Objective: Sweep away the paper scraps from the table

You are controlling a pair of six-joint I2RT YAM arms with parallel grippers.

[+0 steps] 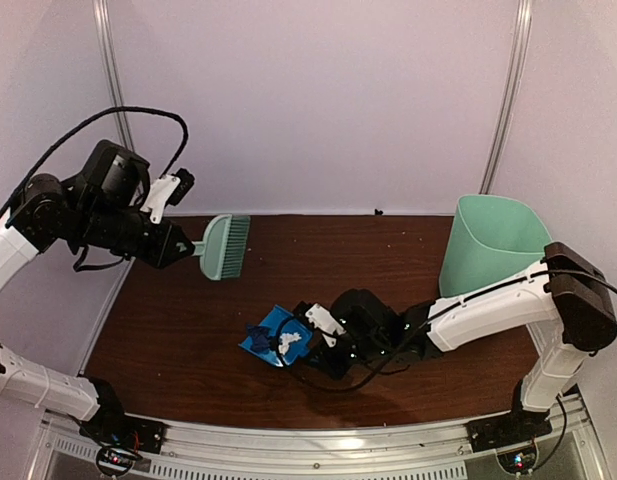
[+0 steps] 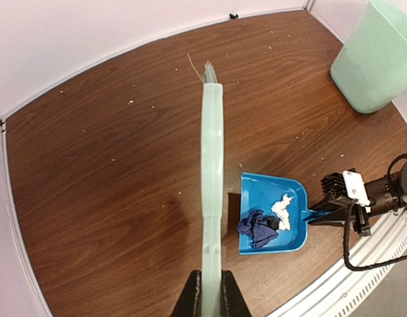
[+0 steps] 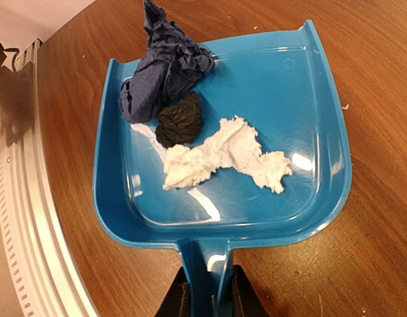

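Observation:
My right gripper (image 3: 206,297) is shut on the handle of the blue dustpan (image 3: 309,132), which is held low over the table (image 1: 188,330). In the pan lie three paper scraps: a dark blue wad (image 3: 165,69), a black wad (image 3: 180,119) and a white wad (image 3: 223,155). The pan also shows in the top view (image 1: 271,330) and in the left wrist view (image 2: 259,191). My left gripper (image 2: 212,294) is shut on the mint-green hand brush (image 2: 212,165) and holds it raised over the table's back left, bristles (image 1: 226,247) pointing right.
A mint-green bin (image 1: 491,242) stands at the back right, also seen in the left wrist view (image 2: 378,56). Tiny pale specks dot the tabletop. A silver rail (image 1: 318,455) runs along the near edge. Lilac walls close in the back and sides.

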